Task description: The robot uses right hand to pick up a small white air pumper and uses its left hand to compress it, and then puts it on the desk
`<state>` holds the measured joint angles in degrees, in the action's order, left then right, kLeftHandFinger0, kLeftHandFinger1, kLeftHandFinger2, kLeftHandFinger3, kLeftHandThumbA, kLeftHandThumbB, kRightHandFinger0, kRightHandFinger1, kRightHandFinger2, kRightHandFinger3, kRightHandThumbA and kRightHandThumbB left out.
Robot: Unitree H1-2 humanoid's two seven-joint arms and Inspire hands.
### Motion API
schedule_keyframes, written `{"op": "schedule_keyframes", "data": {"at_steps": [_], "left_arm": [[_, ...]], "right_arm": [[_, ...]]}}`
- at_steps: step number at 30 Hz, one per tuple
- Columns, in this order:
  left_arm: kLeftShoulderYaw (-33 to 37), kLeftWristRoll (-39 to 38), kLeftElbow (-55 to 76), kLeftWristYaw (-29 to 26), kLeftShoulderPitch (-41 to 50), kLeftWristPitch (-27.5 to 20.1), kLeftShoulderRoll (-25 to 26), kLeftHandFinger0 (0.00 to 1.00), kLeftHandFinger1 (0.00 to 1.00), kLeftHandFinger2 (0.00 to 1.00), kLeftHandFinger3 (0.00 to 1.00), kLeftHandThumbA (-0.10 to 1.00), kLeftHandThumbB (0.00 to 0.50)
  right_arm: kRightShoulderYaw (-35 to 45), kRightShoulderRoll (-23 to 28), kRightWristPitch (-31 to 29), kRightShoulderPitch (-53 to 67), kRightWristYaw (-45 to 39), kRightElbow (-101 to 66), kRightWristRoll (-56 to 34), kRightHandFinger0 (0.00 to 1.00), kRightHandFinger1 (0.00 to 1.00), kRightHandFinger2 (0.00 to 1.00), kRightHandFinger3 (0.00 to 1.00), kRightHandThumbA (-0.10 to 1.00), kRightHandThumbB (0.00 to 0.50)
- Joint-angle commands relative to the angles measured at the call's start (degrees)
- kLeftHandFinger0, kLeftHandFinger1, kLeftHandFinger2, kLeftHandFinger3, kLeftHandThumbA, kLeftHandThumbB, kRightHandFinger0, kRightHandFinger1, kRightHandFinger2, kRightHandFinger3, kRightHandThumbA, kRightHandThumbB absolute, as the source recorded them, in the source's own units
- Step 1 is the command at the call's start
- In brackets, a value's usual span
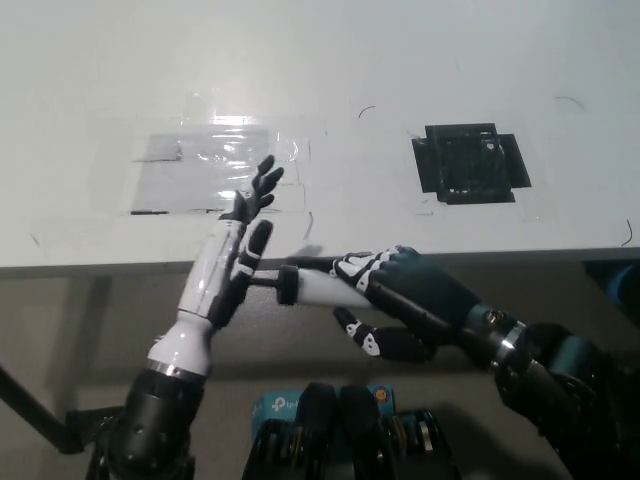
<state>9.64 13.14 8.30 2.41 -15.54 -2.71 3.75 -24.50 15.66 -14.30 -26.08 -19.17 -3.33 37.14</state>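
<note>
The desk point(480, 60) looks smooth, matt white. Near its front edge lie a glossy, wrinkled clear film patch point(215, 165) and a matt black tape square point(468, 163). The air pumper point(315, 288) looks like smooth white plastic.
</note>
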Motion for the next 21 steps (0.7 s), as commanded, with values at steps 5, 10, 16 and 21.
{"op": "schedule_keyframes", "data": {"at_steps": [5, 10, 16, 21], "left_arm": [[6.09, 10.48, 2.83, -0.38, -2.84, 0.37, -2.69, 1.00, 1.00, 1.00, 1.00, 1.00, 0.230], [5.29, 8.86, 4.06, 0.00, -2.39, 0.52, -2.58, 1.00, 1.00, 1.00, 1.00, 1.00, 0.221], [1.65, 6.25, 5.40, -0.03, -1.48, 0.28, -0.11, 1.00, 1.00, 1.00, 1.00, 1.00, 0.237], [-3.43, 3.14, 7.20, -0.13, -0.27, -0.02, 3.31, 1.00, 1.00, 1.00, 1.00, 1.00, 0.236]], "right_arm": [[-0.56, -2.78, 1.35, -3.85, -1.46, -0.83, -0.60, 0.20, 0.38, 0.44, 0.55, -0.10, 0.195], [-0.34, -1.90, -1.36, -3.92, 0.16, -0.18, -0.31, 0.04, 0.21, 0.26, 0.25, -0.10, 0.210], [0.12, -0.53, -0.26, -3.22, -0.16, -0.77, 1.18, 0.00, 0.25, 0.63, 0.44, -0.10, 0.159], [1.62, 0.77, -0.82, -3.07, -0.07, 0.17, -0.93, 0.04, 0.50, 0.79, 0.86, -0.10, 0.184]]}}
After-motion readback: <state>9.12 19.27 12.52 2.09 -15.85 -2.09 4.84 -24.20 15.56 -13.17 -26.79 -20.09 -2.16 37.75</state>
